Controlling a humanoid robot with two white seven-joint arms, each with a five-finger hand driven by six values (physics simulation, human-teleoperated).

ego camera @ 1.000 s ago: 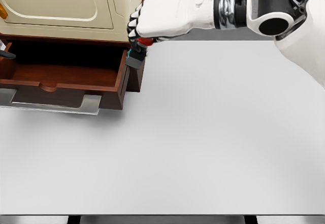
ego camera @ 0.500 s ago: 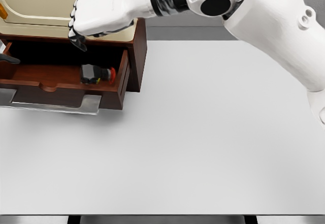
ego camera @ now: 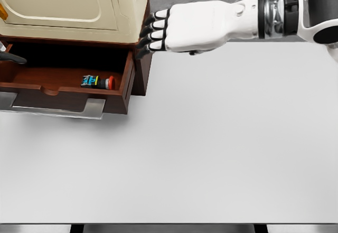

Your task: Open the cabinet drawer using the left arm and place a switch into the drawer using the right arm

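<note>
Now the switch (ego camera: pixel 98 82) lies in the open drawer (ego camera: pixel 68 93), below-left of our right hand (ego camera: pixel 182 27), fingers extended, empty. We judge it light, rigid; gripped best across its dark body.

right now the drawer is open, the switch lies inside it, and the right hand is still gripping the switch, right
Not quite. The head view shows the right hand holding nothing, up beside the cabinet. The drawer is open and the switch lies inside it.

Small red-capped push-button switch (ego camera: pixel 98 82) lies inside open brown wooden drawer (ego camera: pixel 68 93), right of centre. White five-finger right hand (ego camera: pixel 182 27) sits right of cream-panelled cabinet (ego camera: pixel 74 6), above grey table (ego camera: pixel 211 148).
</note>
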